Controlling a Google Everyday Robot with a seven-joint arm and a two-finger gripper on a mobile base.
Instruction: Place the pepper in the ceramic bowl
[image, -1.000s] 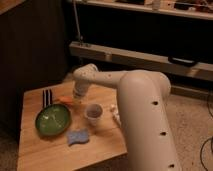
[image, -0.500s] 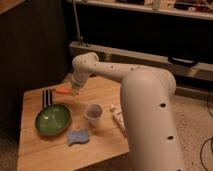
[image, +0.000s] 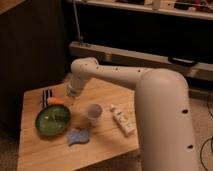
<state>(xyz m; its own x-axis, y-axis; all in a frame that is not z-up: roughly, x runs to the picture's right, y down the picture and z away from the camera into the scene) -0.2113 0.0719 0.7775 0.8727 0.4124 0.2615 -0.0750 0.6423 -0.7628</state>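
Release step: my gripper (image: 59, 101), fingers opening above the pepper (image: 55, 101), hangs at the ceramic bowl (image: 52, 120)'s far rim.

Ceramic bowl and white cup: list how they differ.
The ceramic bowl is green, wide and shallow; the white cup is pale, narrow and taller. The bowl sits by the pepper, under the claw; the cup stands near the white tube. Both are upright on the table.
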